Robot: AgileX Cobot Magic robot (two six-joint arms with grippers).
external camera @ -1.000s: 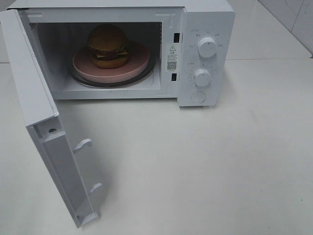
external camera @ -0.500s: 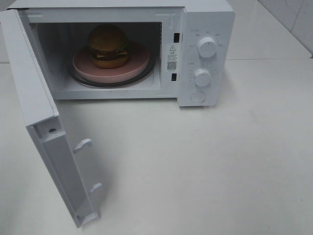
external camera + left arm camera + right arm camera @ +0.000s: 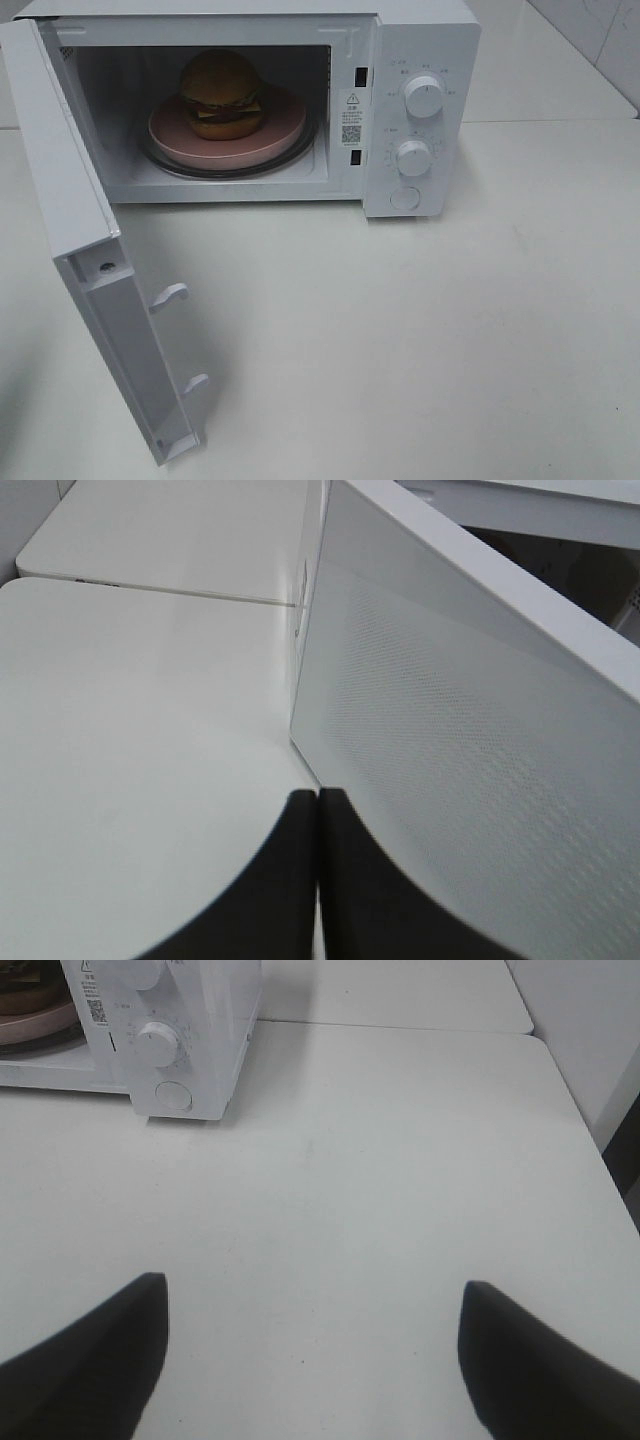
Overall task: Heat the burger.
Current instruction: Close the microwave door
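The burger [image 3: 221,95] sits on a round pink plate [image 3: 270,140] inside the open white microwave [image 3: 420,40]. Its door [image 3: 75,220] is swung out wide to the left. Neither gripper shows in the high view. In the left wrist view my left gripper [image 3: 317,805] is shut with its dark fingers [image 3: 280,880] pressed together and nothing between them, close beside the door's dotted outer face [image 3: 470,740]. Over bare table to the right of the microwave [image 3: 190,1020], my right gripper [image 3: 310,1285] stands open and empty.
Two knobs [image 3: 423,96] and a round button [image 3: 405,198] are on the microwave's right panel. Latch hooks [image 3: 170,294] stick out from the door's inner edge. The white table [image 3: 420,340] extends in front; its right edge [image 3: 580,1100] shows in the right wrist view.
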